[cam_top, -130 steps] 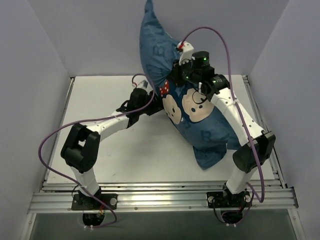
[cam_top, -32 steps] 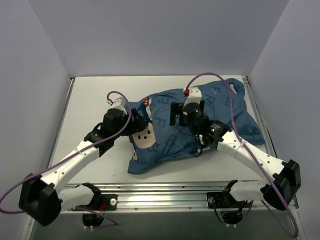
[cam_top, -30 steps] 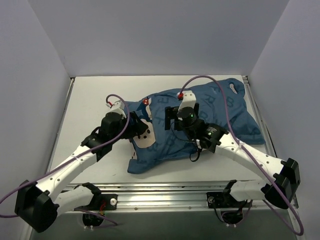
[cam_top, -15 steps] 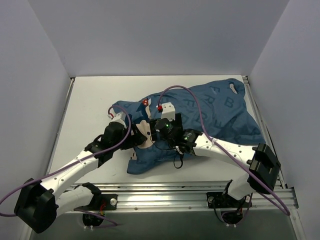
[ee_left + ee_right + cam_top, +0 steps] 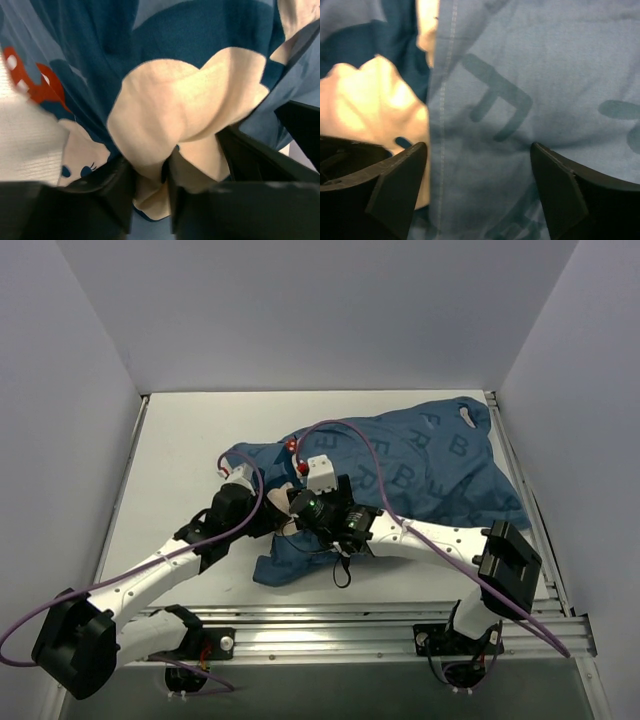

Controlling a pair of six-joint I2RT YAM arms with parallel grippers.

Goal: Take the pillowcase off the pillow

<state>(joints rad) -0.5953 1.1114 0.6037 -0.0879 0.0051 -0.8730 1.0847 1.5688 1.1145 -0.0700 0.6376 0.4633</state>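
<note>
The dark blue lettered pillowcase (image 5: 430, 470) lies crumpled across the table, from the far right corner to the near middle. It covers the pillow. A white woven patch (image 5: 27, 145) shows beside the red bow (image 5: 45, 85); I cannot tell whether it is the pillow. My left gripper (image 5: 278, 518) (image 5: 151, 200) is shut on a cream fold of a printed mouse face (image 5: 180, 110). Right beside it, my right gripper (image 5: 300, 508) (image 5: 477, 195) stands open close over blue cloth (image 5: 520, 75) with a letter F, and nothing is pinched between its fingers (image 5: 395, 190).
The white table (image 5: 180, 440) is boxed in by grey walls on the left, back and right. A metal rail (image 5: 320, 640) runs along the near edge. The right arm (image 5: 440, 535) lies over the pillowcase's near side, with purple cables looping above both arms.
The pillowcase, held up earlier, now lies on the table. My right gripper slid left across it to the left gripper. The left gripper closed on the cream fold.
</note>
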